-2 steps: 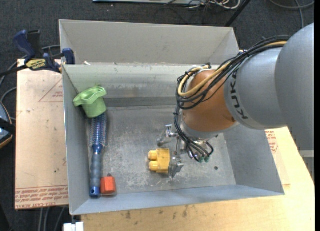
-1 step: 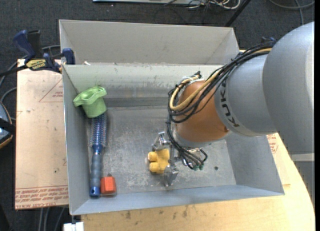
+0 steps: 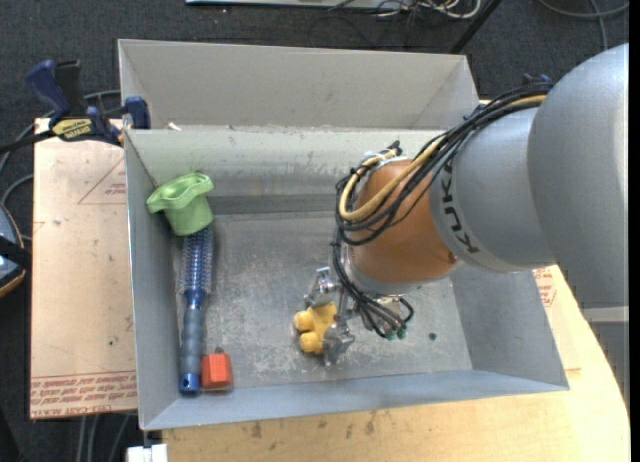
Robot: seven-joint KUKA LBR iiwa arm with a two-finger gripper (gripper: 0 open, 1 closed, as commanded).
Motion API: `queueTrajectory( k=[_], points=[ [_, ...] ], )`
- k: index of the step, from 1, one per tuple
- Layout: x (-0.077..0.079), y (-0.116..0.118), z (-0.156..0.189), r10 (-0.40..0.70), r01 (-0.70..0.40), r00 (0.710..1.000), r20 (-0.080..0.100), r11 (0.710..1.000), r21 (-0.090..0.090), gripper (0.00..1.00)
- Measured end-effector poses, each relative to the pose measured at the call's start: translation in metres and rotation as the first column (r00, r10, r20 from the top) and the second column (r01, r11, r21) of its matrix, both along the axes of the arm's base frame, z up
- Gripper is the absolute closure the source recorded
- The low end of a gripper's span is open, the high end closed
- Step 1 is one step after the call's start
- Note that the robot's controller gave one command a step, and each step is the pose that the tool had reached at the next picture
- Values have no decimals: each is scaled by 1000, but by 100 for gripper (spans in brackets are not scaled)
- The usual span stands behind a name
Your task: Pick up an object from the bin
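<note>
My gripper is low over the bin floor near the middle of the front part, under the orange wrist cover. A small yellow lumpy thing, like a rubber toy, sits between its metal fingers, which stand close on either side of it. To the left lies a blue ribbed tube-shaped tool with a green funnel-like cup at its far end. A small orange-red block rests beside the tube's near end.
The arm and its orange cover with cables hang over the bin's right half. The left wall is close to the blue tool. Bare floor lies between the tool and the gripper.
</note>
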State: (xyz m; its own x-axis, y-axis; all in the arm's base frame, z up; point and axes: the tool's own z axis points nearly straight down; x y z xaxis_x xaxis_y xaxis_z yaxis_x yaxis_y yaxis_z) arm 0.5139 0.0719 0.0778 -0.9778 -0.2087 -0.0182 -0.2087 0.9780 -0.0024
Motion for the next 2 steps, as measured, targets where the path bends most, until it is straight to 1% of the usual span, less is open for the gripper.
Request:
queueTrajectory(
  k=[1, 2],
  points=[
    [-3, -7, 109, -72, 72, 997, -9, 997, 1, 100],
    [22, -82, 242, 96, -96, 995, -6, 995, -4, 100]
  ],
)
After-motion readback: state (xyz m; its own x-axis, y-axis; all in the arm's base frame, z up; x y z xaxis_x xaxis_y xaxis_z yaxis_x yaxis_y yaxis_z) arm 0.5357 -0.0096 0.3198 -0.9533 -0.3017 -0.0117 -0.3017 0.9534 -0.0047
